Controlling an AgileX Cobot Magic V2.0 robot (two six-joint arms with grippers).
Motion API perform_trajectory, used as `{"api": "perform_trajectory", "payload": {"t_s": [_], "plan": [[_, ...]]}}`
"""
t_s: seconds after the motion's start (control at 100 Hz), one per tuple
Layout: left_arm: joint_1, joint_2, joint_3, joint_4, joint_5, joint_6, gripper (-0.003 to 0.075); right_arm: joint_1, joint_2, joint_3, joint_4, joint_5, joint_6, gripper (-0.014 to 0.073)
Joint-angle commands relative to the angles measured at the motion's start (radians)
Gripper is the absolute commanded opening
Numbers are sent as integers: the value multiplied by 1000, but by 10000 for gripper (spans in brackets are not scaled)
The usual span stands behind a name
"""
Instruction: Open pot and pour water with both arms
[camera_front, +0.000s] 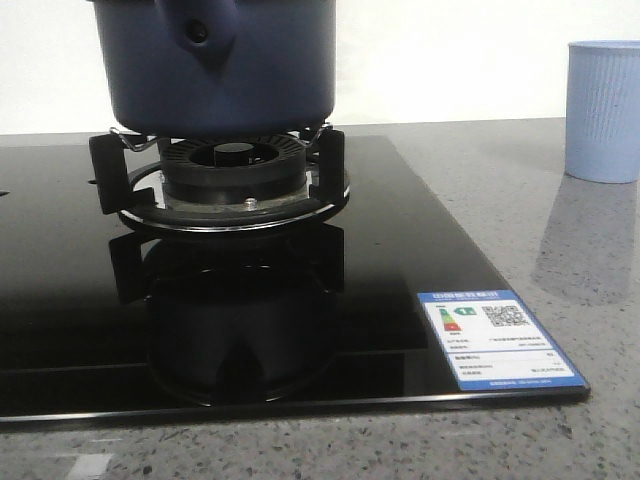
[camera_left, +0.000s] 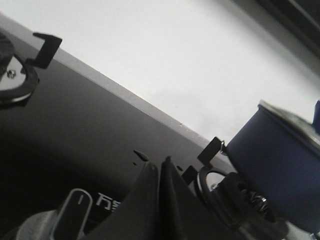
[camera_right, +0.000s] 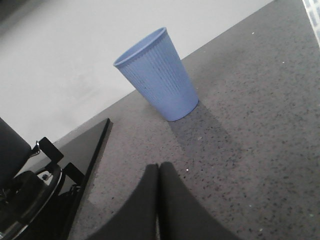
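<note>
Pot (camera_front: 220, 65) on burner stand (camera_front: 225, 175), cup (camera_front: 603, 110) on counter, left claw (camera_left: 161, 172) clenched empty, right claw (camera_right: 159, 175) likewise.

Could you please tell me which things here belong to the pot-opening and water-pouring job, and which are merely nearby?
Belongs to the job:
pot, on the burner stand
light blue ribbed cup, upright on the counter, likely the pouring target
left gripper, shut
right gripper, shut

Merely nearby:
energy label sticker on the hob's corner
stove knob

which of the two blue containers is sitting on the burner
The dark navy pot. It rests on the black burner stand, while the light blue ribbed cup stands off the stove on the grey countertop.
</note>
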Motion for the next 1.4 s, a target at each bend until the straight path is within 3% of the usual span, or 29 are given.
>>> {"api": "perform_trajectory", "payload": {"t_s": [0.0, 0.14, 0.42, 0.53, 0.81, 0.92, 0.97, 1.07, 1.16, 1.22, 1.39], "plan": [[5, -26, -33, -59, -50, -4, -20, -1, -18, -35, 29, -54, -26, -70], [5, -20, -153, -4, 40, 54, -20, -1, -2, -173, -33, 44, -96, -70], [5, 189, -529, 75, 303, 399, -20, -1, 262, -486, -57, 276, -312, -70], [-8, 292, -631, 73, 354, 515, -20, 37, 370, -573, -57, 294, -364, -70], [-151, 452, -709, 69, 339, 519, 4, 76, 532, -650, -57, 335, -398, -62], [-195, 513, -711, 21, 297, 521, 99, 76, 561, -658, -57, 353, -398, 39], [-219, 540, -711, 1, 273, 524, 175, 76, 566, -658, -55, 353, -398, 134], [-265, 594, -711, -23, 223, 524, 393, 76, 568, -658, -44, 349, -398, 405], [-311, 651, -713, -31, 177, 524, 542, 76, 568, -658, -44, 340, -398, 535], [-344, 695, -719, -32, 142, 524, 561, 76, 568, -658, -43, 336, -398, 547], [-454, 832, -755, -29, 13, 526, 501, 76, 568, -658, -42, 329, -398, 546]]}}
